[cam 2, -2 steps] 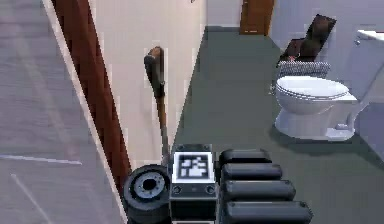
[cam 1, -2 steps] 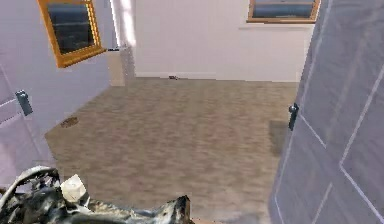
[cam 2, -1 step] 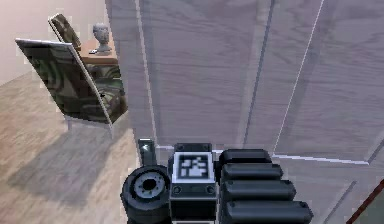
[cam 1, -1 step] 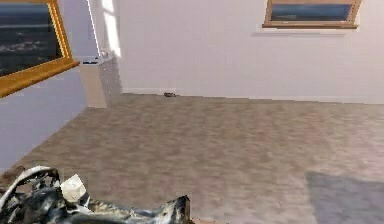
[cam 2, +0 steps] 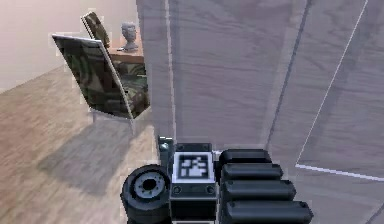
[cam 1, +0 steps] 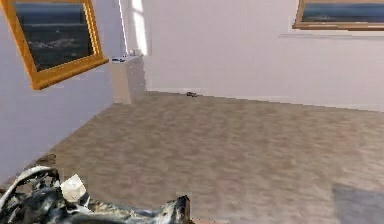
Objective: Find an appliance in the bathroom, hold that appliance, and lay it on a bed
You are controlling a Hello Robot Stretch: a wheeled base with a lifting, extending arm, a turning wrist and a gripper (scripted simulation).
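At the bottom of the arm side view the arm (cam 2: 250, 185) shows as stacked dark blocks, drawn in close to a pale panelled wall (cam 2: 260, 70). A white square with black marks (cam 2: 192, 165) sits at its end. Left of that is the gripper (cam 2: 148, 192), seen as a dark round body. Its far end cannot be made out, so I cannot tell whether it holds anything.
Two patterned chairs (cam 2: 100, 75) stand at a wooden table (cam 2: 135, 55) with a grey bust (cam 2: 129, 36) on it. Ahead lies open beige carpet (cam 1: 230, 140), a white unit (cam 1: 126, 75) in the far corner, and wood-framed windows in the walls.
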